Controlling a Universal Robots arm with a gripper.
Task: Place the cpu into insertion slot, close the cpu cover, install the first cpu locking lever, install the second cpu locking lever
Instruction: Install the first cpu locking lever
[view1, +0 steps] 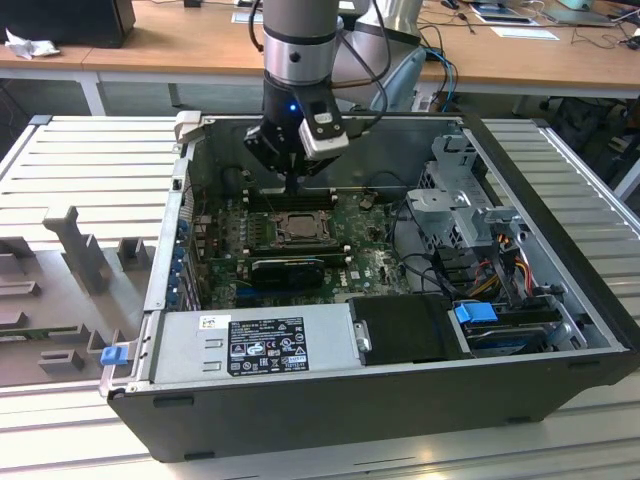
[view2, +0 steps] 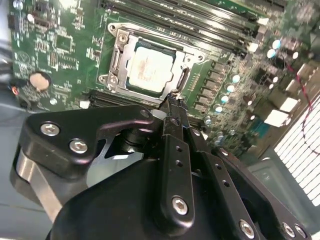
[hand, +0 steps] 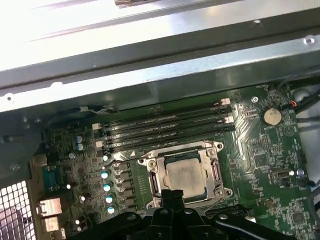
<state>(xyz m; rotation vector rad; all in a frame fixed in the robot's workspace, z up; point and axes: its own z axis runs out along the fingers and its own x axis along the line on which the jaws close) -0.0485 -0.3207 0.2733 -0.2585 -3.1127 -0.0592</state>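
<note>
The cpu (view2: 148, 67) lies flat in its socket on the green motherboard, its pale silver top showing in both wrist views (hand: 185, 173). The cpu cover (view2: 119, 55) lies down around it as a grey metal frame (hand: 216, 172). In the exterior view the cpu (view1: 297, 228) sits mid-board inside the open computer case. My gripper (view1: 292, 186) hangs just above the socket's far edge, beside the memory slots. Its black fingers are pressed together with nothing between them, and the tip (view2: 173, 103) hovers over the socket's rim (hand: 172, 196).
Several memory slots (hand: 165, 131) run alongside the socket. A coin battery (hand: 271, 116) sits on the board. The case wall (view1: 330, 125), a power supply (view1: 260, 345), a drive cage (view1: 465, 195) and cables (view1: 500, 260) surround the board. A grey fixture tray (view1: 60, 270) lies on the exterior view's left.
</note>
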